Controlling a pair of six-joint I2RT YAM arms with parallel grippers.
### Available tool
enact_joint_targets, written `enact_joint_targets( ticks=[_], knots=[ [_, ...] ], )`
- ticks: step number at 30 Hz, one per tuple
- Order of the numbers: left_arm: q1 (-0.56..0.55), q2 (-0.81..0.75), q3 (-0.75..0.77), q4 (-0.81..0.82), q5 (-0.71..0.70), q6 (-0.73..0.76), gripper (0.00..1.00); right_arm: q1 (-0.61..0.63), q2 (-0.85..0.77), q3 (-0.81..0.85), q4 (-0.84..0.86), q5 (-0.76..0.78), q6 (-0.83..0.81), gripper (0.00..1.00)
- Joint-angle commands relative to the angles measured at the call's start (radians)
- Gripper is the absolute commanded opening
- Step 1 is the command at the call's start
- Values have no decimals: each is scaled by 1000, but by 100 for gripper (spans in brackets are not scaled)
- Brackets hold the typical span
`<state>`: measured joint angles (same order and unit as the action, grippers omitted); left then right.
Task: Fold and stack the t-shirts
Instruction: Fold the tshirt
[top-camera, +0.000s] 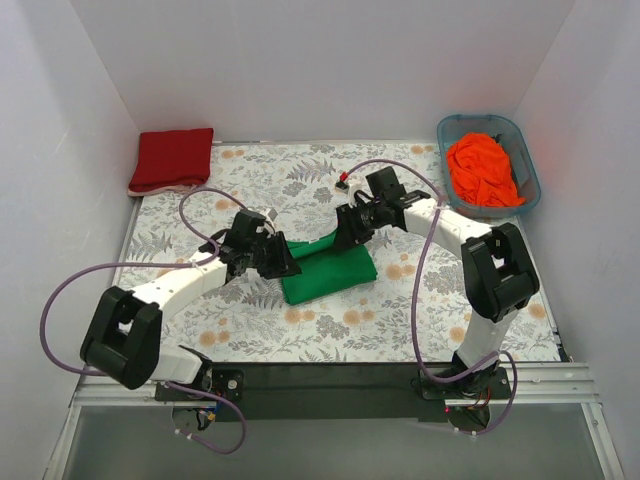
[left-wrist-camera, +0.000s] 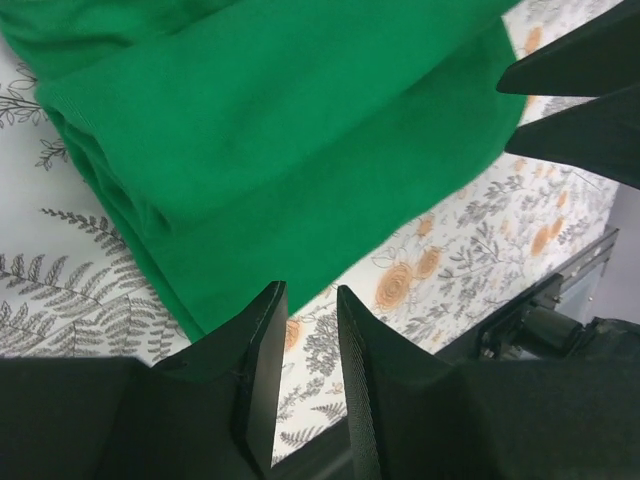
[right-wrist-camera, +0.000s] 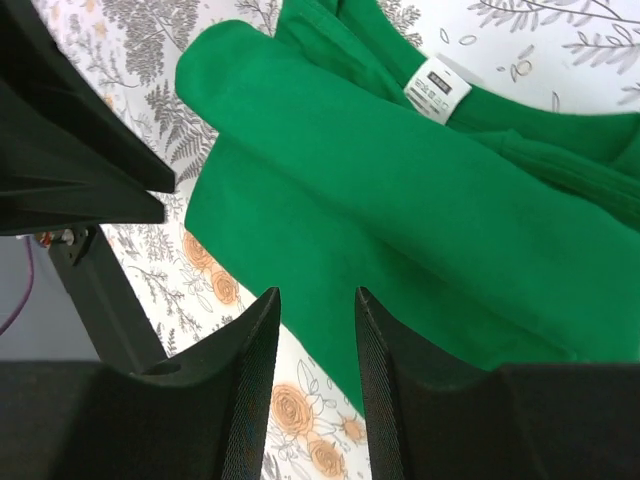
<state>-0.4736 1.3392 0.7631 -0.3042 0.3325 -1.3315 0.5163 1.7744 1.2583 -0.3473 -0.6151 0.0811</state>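
The bright green t-shirt (top-camera: 330, 268) lies folded into a thick band mid-table on the floral cloth. My left gripper (top-camera: 270, 258) hovers at its left end. In the left wrist view its jaws (left-wrist-camera: 310, 290) stand slightly apart with only cloth showing between them, just off the green shirt (left-wrist-camera: 300, 130). My right gripper (top-camera: 350, 228) is at the shirt's upper right edge. Its jaws (right-wrist-camera: 316, 293) are open and empty above the green fabric (right-wrist-camera: 400, 200), whose white label (right-wrist-camera: 437, 90) faces up. The dark red t-shirt (top-camera: 172, 158) lies folded at the back left. The orange t-shirt (top-camera: 482, 170) is crumpled in the tub.
The blue-grey tub (top-camera: 487, 121) stands at the back right corner. A small red and black connector joins the purple cable to the right gripper. White walls enclose the table on three sides. Purple cables loop beside both arms.
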Motion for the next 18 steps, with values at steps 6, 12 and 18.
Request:
enact_joint_targets(
  ticks=[6,12,18],
  knots=[
    [16,161,111,126,-141,-1,25,-110,95,6,201,-107,69,42],
    [44,282,229,151,-194,-9,32,-179,123,30,300,-51,186,42],
    [55,333,302,138,-149,-18,42,-182,82,23,369,-86,247,42]
  ],
)
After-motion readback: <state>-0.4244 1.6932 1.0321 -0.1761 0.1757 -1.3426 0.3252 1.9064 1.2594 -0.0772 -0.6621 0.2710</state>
